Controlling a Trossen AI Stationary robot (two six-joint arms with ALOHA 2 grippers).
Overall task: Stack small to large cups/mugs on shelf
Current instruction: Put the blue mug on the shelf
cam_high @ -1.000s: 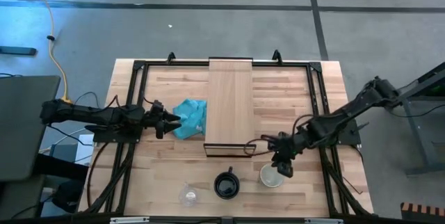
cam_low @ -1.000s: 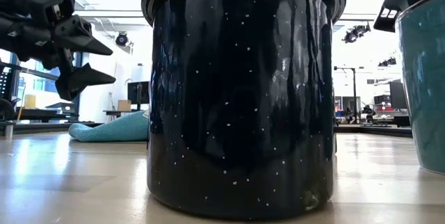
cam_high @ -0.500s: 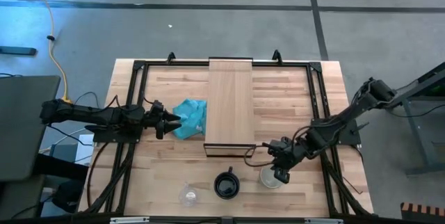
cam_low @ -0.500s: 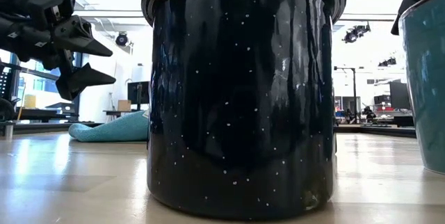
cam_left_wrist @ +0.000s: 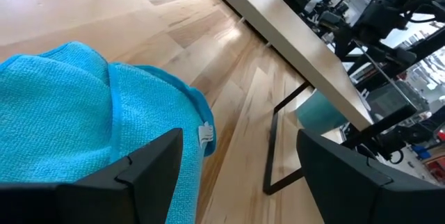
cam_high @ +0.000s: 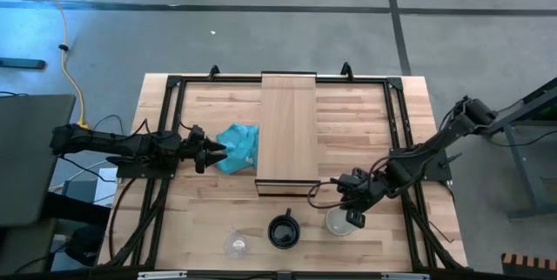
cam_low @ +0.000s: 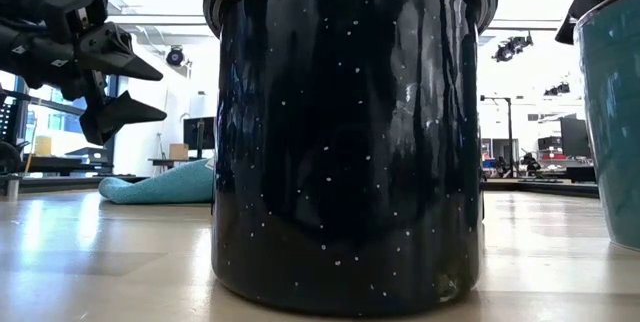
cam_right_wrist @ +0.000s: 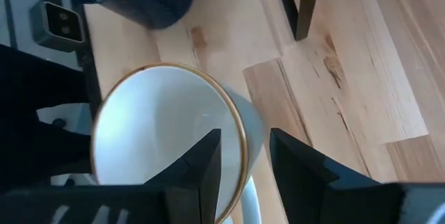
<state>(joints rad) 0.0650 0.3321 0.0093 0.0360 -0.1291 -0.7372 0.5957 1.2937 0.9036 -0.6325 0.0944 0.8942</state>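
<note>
A wooden desk carries a raised shelf at its middle. The right pincer hangs over the white mug, fingers apart astride its rim, seemingly not yet clamped. The black mug stands beside that pincer, the glass cup beyond. The left pincer waits open at the cloth.

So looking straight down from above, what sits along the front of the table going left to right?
Small clear glass cup → black mug → white mug, with the right hand over its rim.
</note>
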